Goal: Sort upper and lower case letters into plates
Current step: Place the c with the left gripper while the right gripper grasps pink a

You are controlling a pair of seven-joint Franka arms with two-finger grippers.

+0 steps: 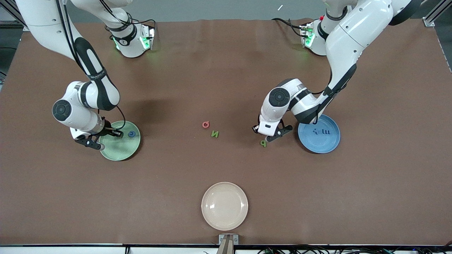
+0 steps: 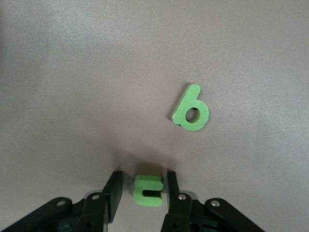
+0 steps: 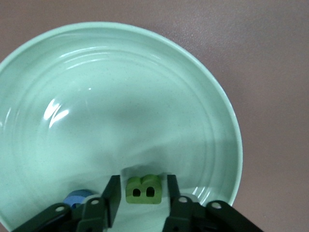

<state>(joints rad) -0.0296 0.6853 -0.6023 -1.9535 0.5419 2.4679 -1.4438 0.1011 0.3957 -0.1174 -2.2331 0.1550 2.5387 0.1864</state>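
Nearest the front camera sits the cream-white plate (image 1: pixel 224 206), bare and not part of the sort. Farther up the worktop (image 1: pixel 226 169) lie the salmon-red Q (image 1: pixel 206 124) and the green N (image 1: pixel 214 133) just beside it, both loose in the middle, and the green b or q toward the blue plate (image 1: pixel 330 146), which carries two blue letters. The left pincer (image 1: pixel 272 135) is low beside that letter; the right pincer (image 1: pixel 102 139) is over the mint plate (image 1: pixel 120 151), where the blue C (image 1: pixel 131 134) rests. In the left wrist view the left pincer (image 2: pixel 142 189) brackets a small green hooked letter (image 2: pixel 147 190), fingers spread with a sliver of gap either side, though contact is hard to rule out; the b or q lies apart. In the right wrist view the right pincer (image 3: pixel 140 189) stands parted around the green B (image 3: pixel 142 188) in the plate (image 3: pixel 203 87). These look light, stiff, thin pieces, likely to skid or tip; a pinch across the flat edges, low and centred, seems safest.
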